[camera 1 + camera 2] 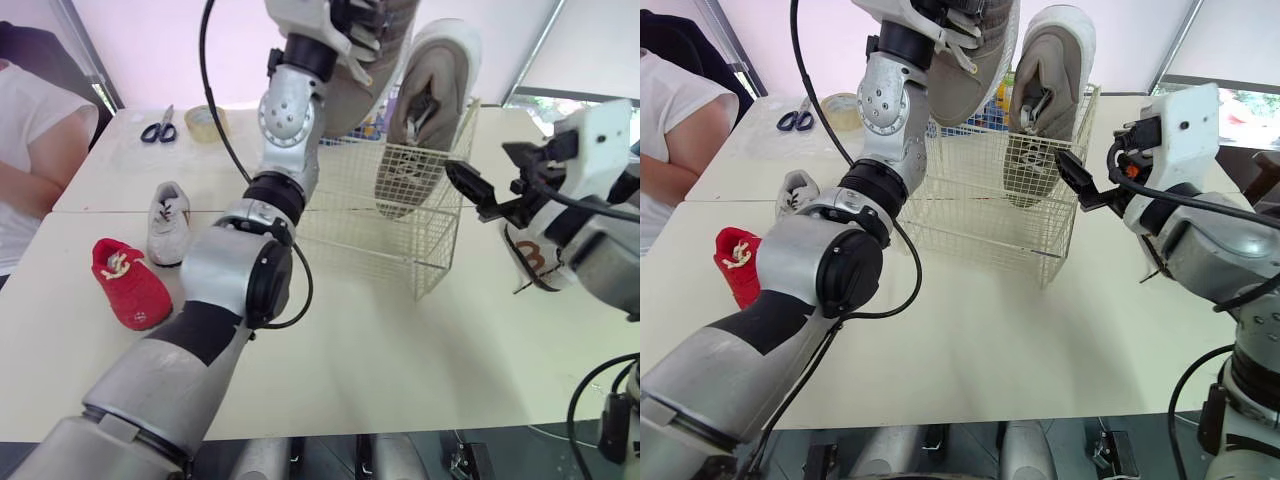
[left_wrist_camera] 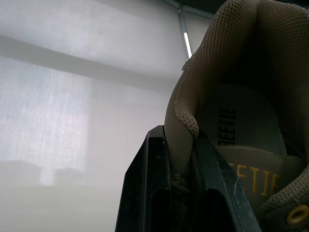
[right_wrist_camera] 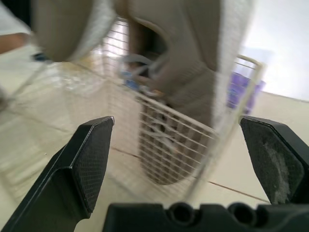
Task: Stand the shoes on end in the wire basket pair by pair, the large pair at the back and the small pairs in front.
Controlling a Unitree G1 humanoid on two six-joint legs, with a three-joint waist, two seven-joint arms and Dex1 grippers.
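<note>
My left gripper (image 2: 177, 136) is raised above the table, shut on the heel collar of a large tan shoe (image 1: 975, 70). That shoe hangs over the left part of the wire basket (image 1: 350, 235). The second large tan shoe (image 1: 430, 110) stands on end inside the basket at its right side, sticking out above the rim. Just to the right of the basket, my right gripper (image 3: 176, 130) is open and holds nothing, its fingers pointing at the standing shoe. A small grey shoe (image 1: 168, 222) and a small red shoe (image 1: 130, 283) lie on the table to the left.
Scissors (image 1: 158, 128) and a roll of tape (image 1: 205, 122) lie at the far left of the table. A person in a white shirt (image 1: 30, 160) sits at the left edge. A dark-trimmed item (image 1: 530, 262) lies partly hidden behind my right arm.
</note>
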